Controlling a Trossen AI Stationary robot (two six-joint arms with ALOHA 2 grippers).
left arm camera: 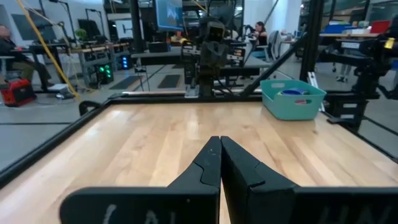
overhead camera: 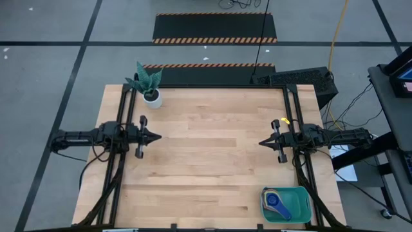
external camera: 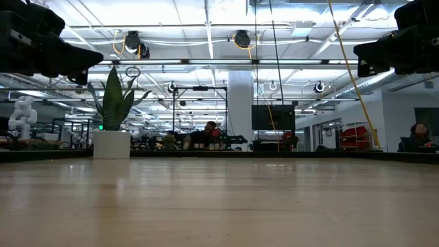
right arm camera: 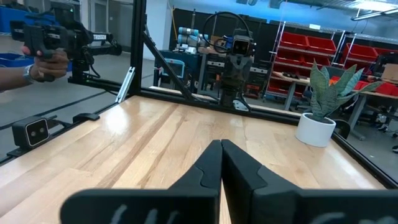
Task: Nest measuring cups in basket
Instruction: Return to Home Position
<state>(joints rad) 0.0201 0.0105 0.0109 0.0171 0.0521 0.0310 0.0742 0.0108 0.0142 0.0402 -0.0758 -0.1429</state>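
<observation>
Pale wooden table [overhead camera: 206, 154], an arm at each side, with the teal basket [overhead camera: 306, 206] at its near right corner.
We saw the left gripper [overhead camera: 156, 136] over the table's left side, pointing right, its fingers pressed together on nothing. The right gripper [overhead camera: 262, 142] faced it from the right side, well apart, its fingers likewise together and empty. Measuring cups [overhead camera: 278, 202] lay inside the basket, dark blue and light blue showing from above; we could not tell the rest apart. A white plant pot [overhead camera: 152, 98] stood near the far left corner. Beyond the table, a person's hand [right arm camera: 45, 61] held a dark device.
</observation>
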